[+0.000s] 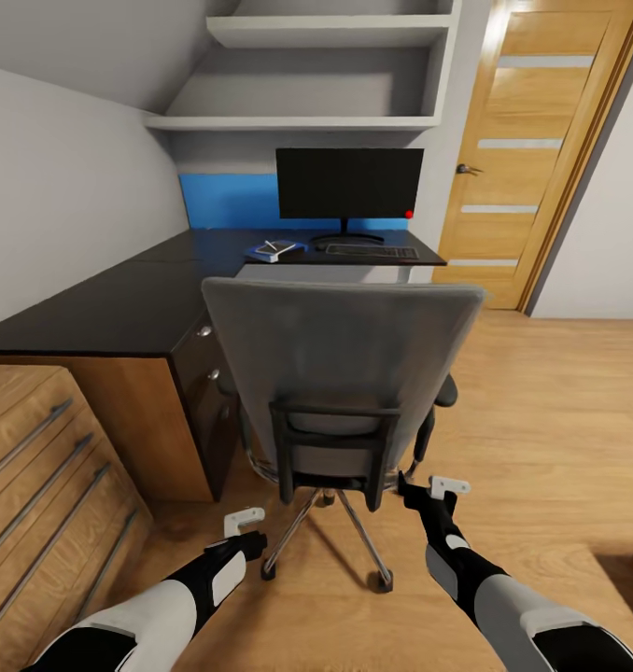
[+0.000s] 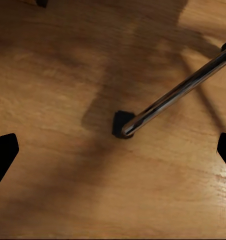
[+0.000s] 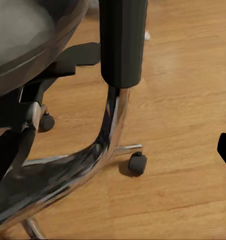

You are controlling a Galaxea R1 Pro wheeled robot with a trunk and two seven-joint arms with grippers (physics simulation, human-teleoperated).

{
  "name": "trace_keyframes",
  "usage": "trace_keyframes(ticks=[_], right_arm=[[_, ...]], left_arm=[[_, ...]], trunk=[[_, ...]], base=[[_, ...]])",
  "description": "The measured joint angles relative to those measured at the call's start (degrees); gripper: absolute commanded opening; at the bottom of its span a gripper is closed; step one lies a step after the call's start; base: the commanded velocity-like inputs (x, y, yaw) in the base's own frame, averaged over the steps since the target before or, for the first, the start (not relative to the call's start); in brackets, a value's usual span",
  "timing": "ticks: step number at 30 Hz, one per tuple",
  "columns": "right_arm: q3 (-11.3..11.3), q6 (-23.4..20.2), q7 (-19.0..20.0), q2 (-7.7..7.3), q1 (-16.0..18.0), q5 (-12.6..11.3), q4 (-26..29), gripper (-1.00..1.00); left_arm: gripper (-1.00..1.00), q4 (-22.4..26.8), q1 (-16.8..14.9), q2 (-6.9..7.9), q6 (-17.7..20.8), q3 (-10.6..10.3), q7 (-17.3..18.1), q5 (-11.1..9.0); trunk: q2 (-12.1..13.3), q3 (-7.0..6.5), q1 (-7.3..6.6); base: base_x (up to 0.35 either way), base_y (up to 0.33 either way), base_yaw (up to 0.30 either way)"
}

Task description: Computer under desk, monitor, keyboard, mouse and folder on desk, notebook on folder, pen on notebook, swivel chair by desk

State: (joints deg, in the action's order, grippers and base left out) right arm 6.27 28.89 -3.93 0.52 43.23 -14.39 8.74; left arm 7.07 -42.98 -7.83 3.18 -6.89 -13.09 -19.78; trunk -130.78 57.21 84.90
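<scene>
Head view: swivel chair (image 1: 340,373) at 12 o'clock, backed to you before the counter (image 1: 120,308); both end effectors (image 1: 245,532) (image 1: 429,497) spread, empty; judged step—position chair; you need a backrest grip.

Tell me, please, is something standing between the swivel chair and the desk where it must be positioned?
Nothing visible does. The swivel chair stands pulled out from the desk, its back turned toward the robot. Both the left gripper and the right gripper hover low behind the chair base, with the chair's legs and armrest support close by.
</scene>
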Motion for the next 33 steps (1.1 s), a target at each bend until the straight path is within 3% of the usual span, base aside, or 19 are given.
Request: trace_keyframes(ticks=[14, 20, 24, 27, 30, 33], right_arm=[[0.0, 1.1, -0.1, 0.04, -0.1, 0.5, -0.5, 1.00], [0.0, 4.0, 0.0, 0.09, -0.2, 0.6, -1.1, 1.00], [0.1, 6.5, 0.0, 0.19, -1.0, 0.6, -1.2, 1.00], [0.3, 7.4, 0.0, 0.49, -1.4, 0.6, -1.1, 1.00], [0.4, 7.8, -0.1, 1.56, -1.7, 0.6, -0.8, 1.00], [0.5, 7.9, -0.1, 2.00, -1.7, 0.6, -0.5, 1.00]], left_arm=[[1.00, 0.0, 0.0, 0.00, 0.0, 0.0, 0.0, 0.0], [1.00, 0.0, 0.0, 0.00, -0.3, 0.0, 0.0, 0.1], [1.00, 0.0, 0.0, -0.10, -2.8, 0.0, 0.0, 0.2], [1.00, -0.4, 0.0, -0.23, -6.7, -0.2, 0.0, 0.2], [1.00, -0.8, 0.0, -0.70, -13.4, -0.5, 0.1, 0.2], [1.00, -0.9, 0.0, -1.07, -16.6, -0.6, 0.1, 0.2]], trunk=[[0.0, 0.00, 0.01], [0.0, 0.00, 0.01], [0.0, 0.00, 0.00], [0.0, 0.00, 0.00], [0.0, 0.00, -0.02], [0.0, 0.00, -0.02]], base=[[-0.322, 0.000, 0.000], [-0.333, 0.000, 0.000], [-0.305, 0.000, 0.000], [-0.221, 0.000, 0.000], [-0.091, 0.000, 0.000], [-0.042, 0.000, 0.000]])
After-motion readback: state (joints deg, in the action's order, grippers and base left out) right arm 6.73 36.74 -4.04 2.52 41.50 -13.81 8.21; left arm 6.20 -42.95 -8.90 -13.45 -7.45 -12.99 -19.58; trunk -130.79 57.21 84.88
